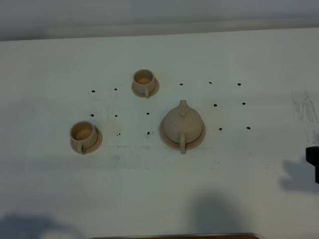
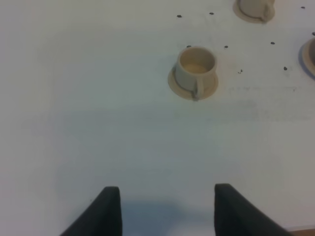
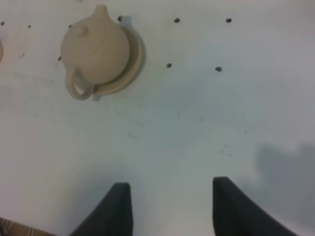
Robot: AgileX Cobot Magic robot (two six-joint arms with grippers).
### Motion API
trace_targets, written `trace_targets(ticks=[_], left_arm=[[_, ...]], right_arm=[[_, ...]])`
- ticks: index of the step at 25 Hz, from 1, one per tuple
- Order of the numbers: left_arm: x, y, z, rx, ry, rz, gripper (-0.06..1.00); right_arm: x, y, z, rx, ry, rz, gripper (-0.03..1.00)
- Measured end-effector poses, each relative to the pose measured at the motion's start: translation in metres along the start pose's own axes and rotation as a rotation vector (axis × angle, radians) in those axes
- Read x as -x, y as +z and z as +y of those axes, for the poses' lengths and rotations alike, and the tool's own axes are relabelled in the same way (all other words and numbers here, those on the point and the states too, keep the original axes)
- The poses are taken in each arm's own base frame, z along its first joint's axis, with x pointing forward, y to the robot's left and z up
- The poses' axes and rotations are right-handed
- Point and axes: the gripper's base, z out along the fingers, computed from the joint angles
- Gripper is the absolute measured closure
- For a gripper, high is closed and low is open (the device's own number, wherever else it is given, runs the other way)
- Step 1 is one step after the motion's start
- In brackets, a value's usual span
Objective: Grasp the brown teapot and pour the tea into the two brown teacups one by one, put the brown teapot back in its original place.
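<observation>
A: Status of the brown teapot (image 1: 182, 124), please. Where did it sit?

B: Upright, lid on, on its wide saucer (image 1: 165, 140), right of middle on the table (image 1: 239, 199), touched by nothing. Its loop handle faced the robot's side and the spout pointed away, which I judged left the handle open to a reach from the near edge.

A: And the cups?

B: Each stood on its own small saucer, well apart from the teapot: the near teacup (image 1: 83, 133) to the left, the far teacup (image 1: 144, 79) further back. No tea showed in either, so I took pouring as not yet begun.

A: The tools?

B: The left gripper (image 2: 165, 211) hung with fingers spread and nothing between them, over bare table short of the near teacup. The right gripper (image 3: 170, 206) was likewise parted and empty, well short of the teapot. Being the nearer of the two to it, that arm seemed the likelier one for the grasp.
</observation>
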Motion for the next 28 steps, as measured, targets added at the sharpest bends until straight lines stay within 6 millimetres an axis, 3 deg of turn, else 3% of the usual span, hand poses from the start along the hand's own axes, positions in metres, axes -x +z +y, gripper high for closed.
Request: trace_targets(ticks=[10,21,28], left_arm=[[0.000,0.000,0.000,0.000,0.000,-0.001,0.45],[0.000,0.000,0.000,0.000,-0.004,-0.002,0.45],[0.000,0.000,0.000,0.000,-0.004,-0.002,0.45]], right_arm=[[0.012,0.032,-0.007,0.024,0.021,0.055,0.60],[0.016,0.052,0.005,0.143,-0.045,0.084,0.60],[0.019,0.067,-0.001,0.102,-0.024,0.101,0.60]])
